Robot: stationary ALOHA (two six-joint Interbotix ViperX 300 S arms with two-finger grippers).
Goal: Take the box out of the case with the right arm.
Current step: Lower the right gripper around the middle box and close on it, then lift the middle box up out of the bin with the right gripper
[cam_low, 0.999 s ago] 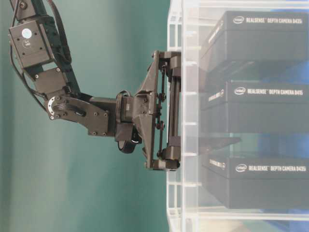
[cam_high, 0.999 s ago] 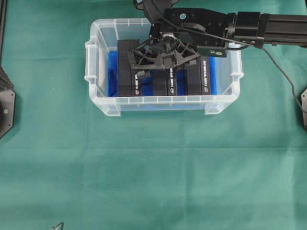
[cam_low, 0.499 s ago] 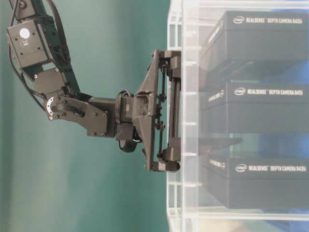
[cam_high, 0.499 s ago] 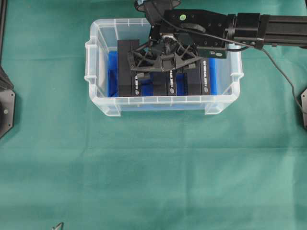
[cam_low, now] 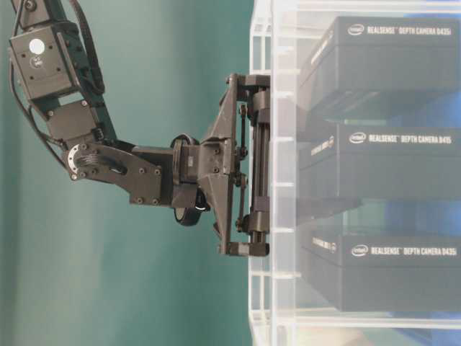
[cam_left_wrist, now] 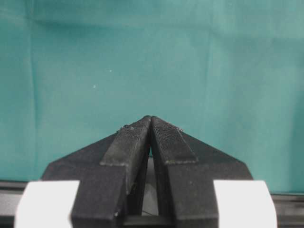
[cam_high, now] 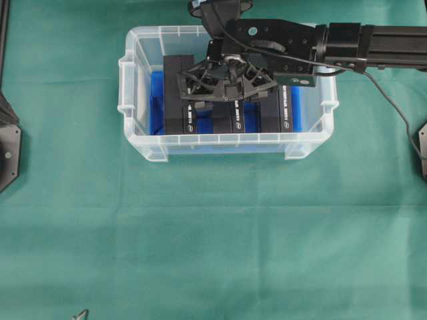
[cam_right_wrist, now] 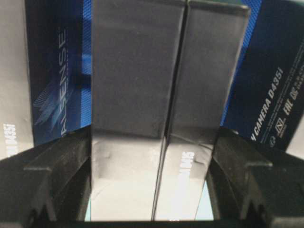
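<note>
Overhead exterior view: the case [cam_high: 137, 130] sits near the far edge of the green counter [cam_high: 213, 233], a little right of the middle, and holds several black boxes standing on edge side by side on the blue floor lining. The right arm [cam_high: 373, 43] reaches in from the right edge, and the right gripper [cam_high: 225, 83] points down over the middle of the row.

In the right wrist view, the middle box [cam_right_wrist: 137, 95] stands between the two fingers [cam_right_wrist: 61, 166], with what looks like a second narrow black face close beside it. The fingers are spread to either side of that pair, each close to a side face. Whether they already press on it cannot be told, since the contact lines are lost in shadow. The boxes stand upright with gaps between them, so their side faces are free. That is probably why the gripper comes straight down and straddles.

The left gripper [cam_left_wrist: 151, 124] has its fingers pressed together with nothing between them. It hangs over bare green cloth, parked clear of the job.

My reading is that the grasp is not yet secured. The box is inside the case.
</note>
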